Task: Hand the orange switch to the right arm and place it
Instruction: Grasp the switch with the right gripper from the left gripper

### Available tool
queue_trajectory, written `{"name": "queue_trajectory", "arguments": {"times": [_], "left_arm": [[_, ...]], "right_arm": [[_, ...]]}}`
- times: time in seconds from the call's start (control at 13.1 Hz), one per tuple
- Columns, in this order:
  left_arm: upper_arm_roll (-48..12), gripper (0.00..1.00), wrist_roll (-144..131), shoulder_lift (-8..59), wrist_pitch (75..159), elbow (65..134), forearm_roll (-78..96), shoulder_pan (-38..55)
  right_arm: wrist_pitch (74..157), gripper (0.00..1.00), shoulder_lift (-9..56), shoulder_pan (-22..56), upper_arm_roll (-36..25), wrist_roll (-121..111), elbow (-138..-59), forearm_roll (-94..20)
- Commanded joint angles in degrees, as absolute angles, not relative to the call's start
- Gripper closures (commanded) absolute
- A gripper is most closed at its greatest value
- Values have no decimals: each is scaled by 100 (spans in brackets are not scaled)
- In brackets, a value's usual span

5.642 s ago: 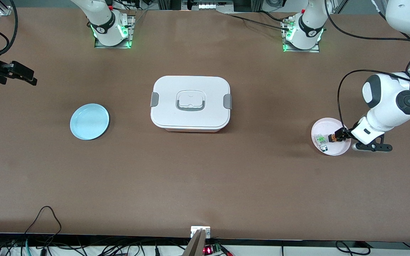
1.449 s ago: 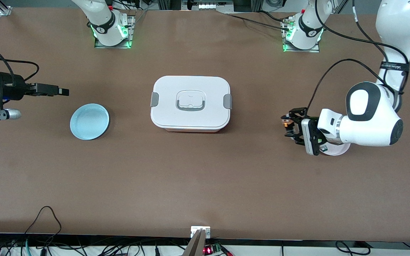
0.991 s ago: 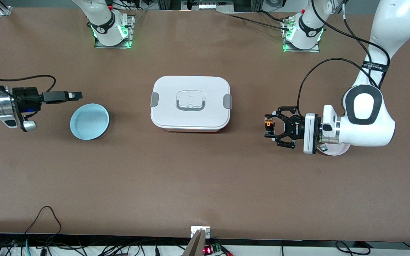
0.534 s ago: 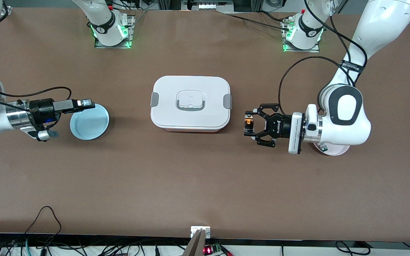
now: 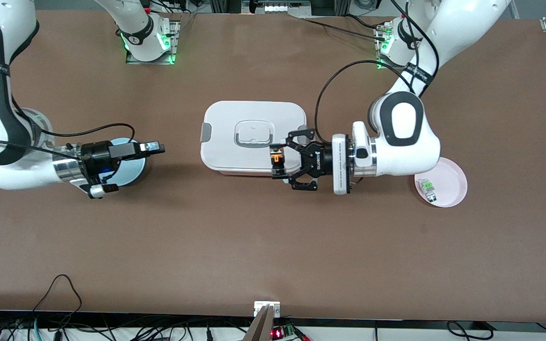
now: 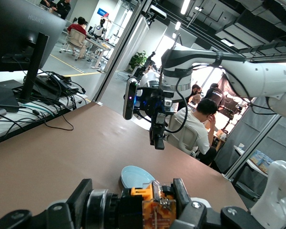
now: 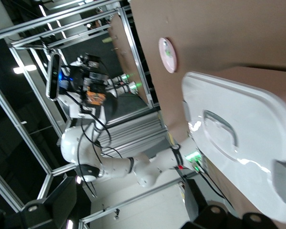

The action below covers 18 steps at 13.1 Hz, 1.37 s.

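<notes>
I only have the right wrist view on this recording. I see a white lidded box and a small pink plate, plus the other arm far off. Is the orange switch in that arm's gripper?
Observer: Yes. In the front view the left gripper is shut on the orange switch, over the white box at the edge toward the left arm's end.
Operator: And my own gripper?
Observer: The right gripper is open, beside the blue plate, pointing toward the box.
Operator: Anything on the pink plate?
Observer: A clear-and-green component lies on the pink plate.
</notes>
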State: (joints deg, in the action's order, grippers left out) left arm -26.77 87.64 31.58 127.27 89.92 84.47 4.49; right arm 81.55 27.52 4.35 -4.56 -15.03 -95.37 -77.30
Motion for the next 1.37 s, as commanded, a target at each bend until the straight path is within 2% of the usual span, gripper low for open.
{"name": "queue_trajectory", "arguments": {"times": [0.0, 0.46, 1.3], "left_arm": [[-2663, 100, 9130, 3296, 13033, 8807, 8945, 737], [-2663, 100, 9940, 3287, 13921, 8859, 9817, 1318], [-2663, 100, 10063, 3270, 13966, 8860, 10380, 1485]], "right_arm": [[8410, 0, 2804, 641, -475, -1074, -9448, -8103], [8780, 0, 2944, 1151, -343, 7, -9448, -8858], [9360, 0, 3094, 1450, -9, 624, -9448, -9245]]}}
